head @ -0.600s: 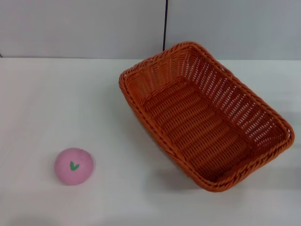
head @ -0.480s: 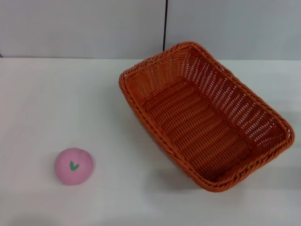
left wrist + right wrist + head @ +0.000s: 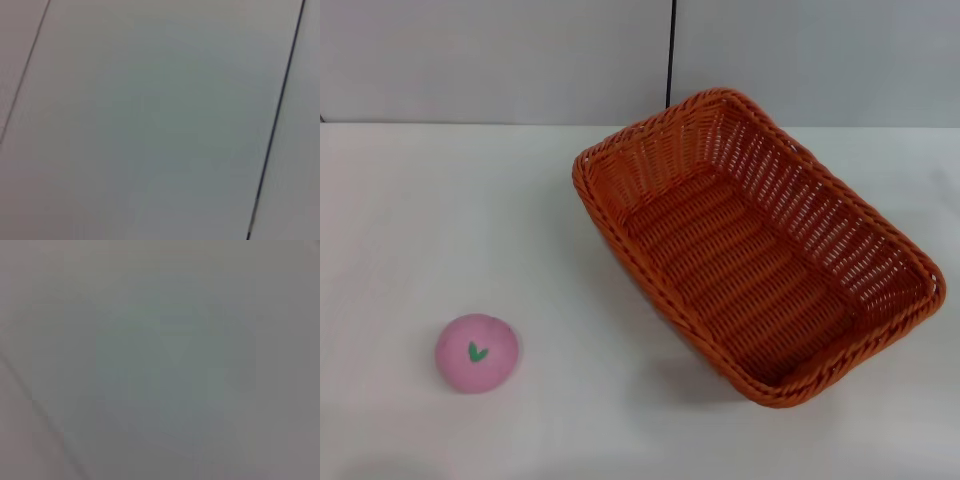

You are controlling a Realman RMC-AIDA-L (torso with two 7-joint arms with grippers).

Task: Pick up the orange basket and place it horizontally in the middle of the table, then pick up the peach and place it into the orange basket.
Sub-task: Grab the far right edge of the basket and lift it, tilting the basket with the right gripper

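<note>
The orange basket (image 3: 760,250) lies on the white table (image 3: 440,220) right of centre, turned diagonally, its long axis running from far left to near right. It is empty inside. The peach (image 3: 476,352) rests on the table at the near left, well apart from the basket, its green leaf mark facing up. Neither gripper nor any arm shows in the head view. Both wrist views hold only plain grey surfaces.
A pale wall with a dark vertical seam (image 3: 671,55) rises behind the table's far edge. The left wrist view shows a grey panel with a dark line (image 3: 277,120).
</note>
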